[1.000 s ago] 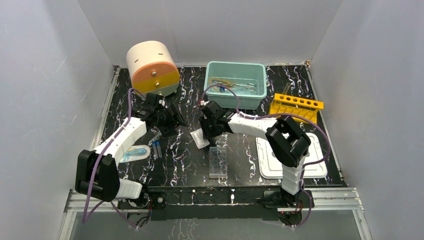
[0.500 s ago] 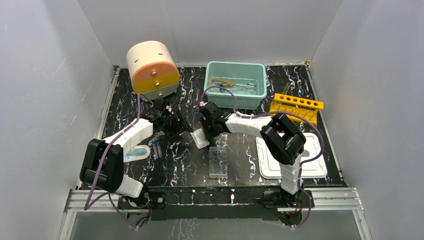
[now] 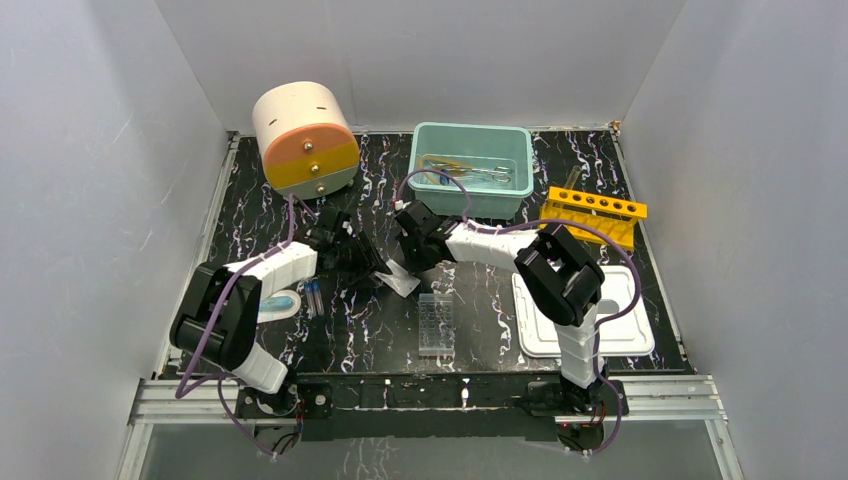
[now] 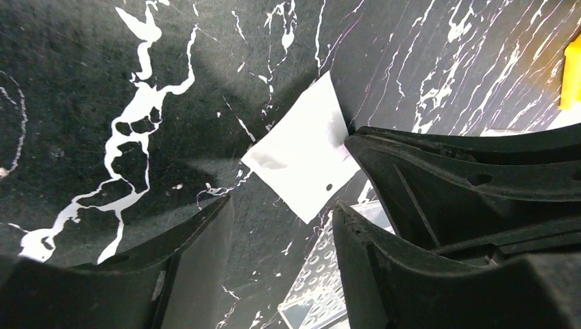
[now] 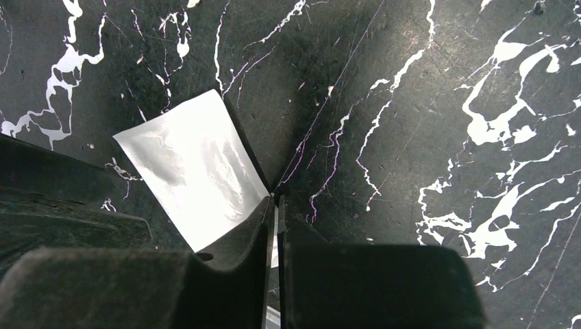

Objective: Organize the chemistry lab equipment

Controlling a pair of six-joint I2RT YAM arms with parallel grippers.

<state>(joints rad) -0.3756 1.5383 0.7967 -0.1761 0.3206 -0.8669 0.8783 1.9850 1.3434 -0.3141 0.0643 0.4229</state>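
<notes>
A flat white plastic bag (image 3: pixel 401 281) lies tilted at mid-table. My right gripper (image 3: pixel 415 260) is shut on its edge; in the right wrist view the closed gripper (image 5: pixel 274 205) pinches the bag (image 5: pixel 192 178). My left gripper (image 3: pixel 374 268) is open just left of the bag. In the left wrist view the open left gripper (image 4: pixel 281 223) faces the bag (image 4: pixel 301 161), which sits ahead of the jaws and not between them. The clear well plate (image 3: pixel 436 325) lies just in front and also shows in the left wrist view (image 4: pixel 322 295). Thin tubes (image 3: pixel 312 297) and a blue item in a pale oval pack lie to the left.
A teal bin (image 3: pixel 425 180) at the back holds metal tongs and small items. The cream-and-orange drum (image 3: pixel 305 138) stands at back left, the yellow rack (image 3: pixel 592 212) at right, and a white tray lid (image 3: pixel 540 335) at front right.
My left arm has swung right, bringing its open gripper up to the bag. My right gripper has moved slightly down and closed on the bag.
</notes>
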